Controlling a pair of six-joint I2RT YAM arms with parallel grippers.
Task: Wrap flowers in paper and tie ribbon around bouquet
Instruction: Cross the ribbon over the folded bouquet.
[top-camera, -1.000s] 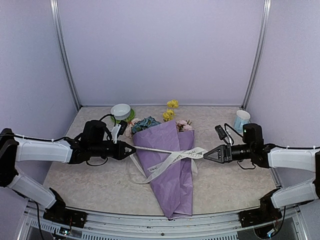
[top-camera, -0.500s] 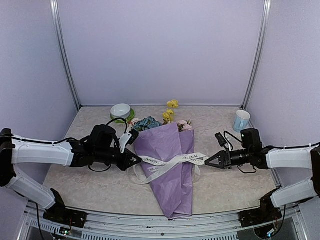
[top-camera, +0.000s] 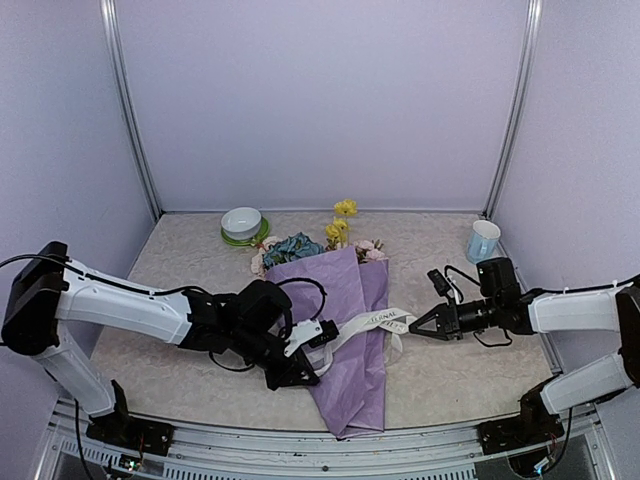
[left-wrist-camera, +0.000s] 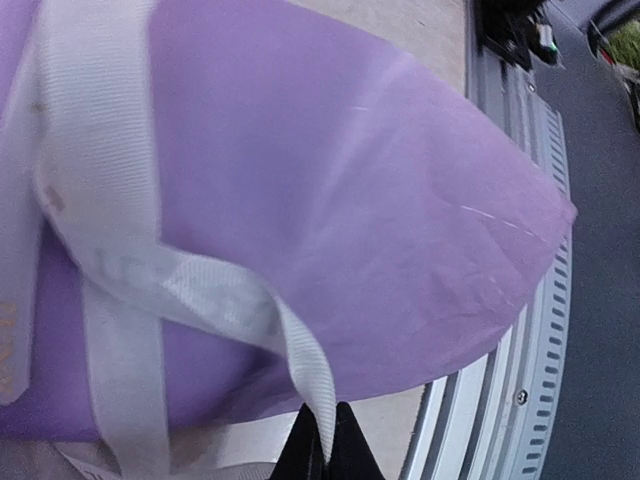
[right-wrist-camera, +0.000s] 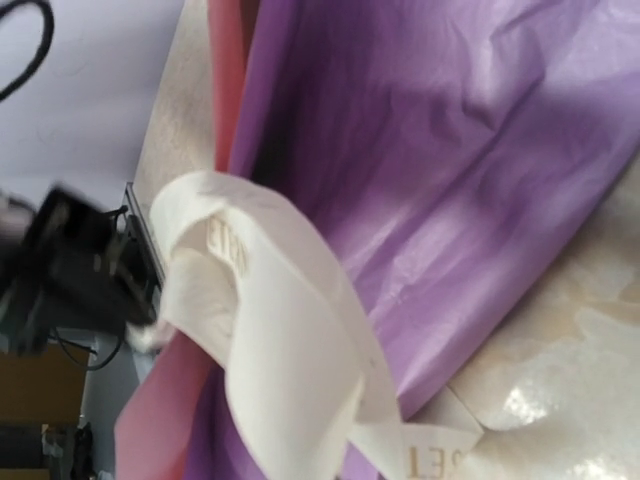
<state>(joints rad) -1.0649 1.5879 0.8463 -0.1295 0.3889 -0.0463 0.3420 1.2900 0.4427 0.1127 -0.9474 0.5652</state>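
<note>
Beside the bouquet (top-camera: 352, 385), left gripper (top-camera: 307, 377) pinches ribbon (top-camera: 375, 322).

Dark print "ERNAL" on the cream ribbon (top-camera: 375, 321), "ET" on its end in right wrist view

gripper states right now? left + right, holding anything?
Left gripper: closed, pinching the ribbon.
Right gripper: closed, holding the ribbon too.
</note>
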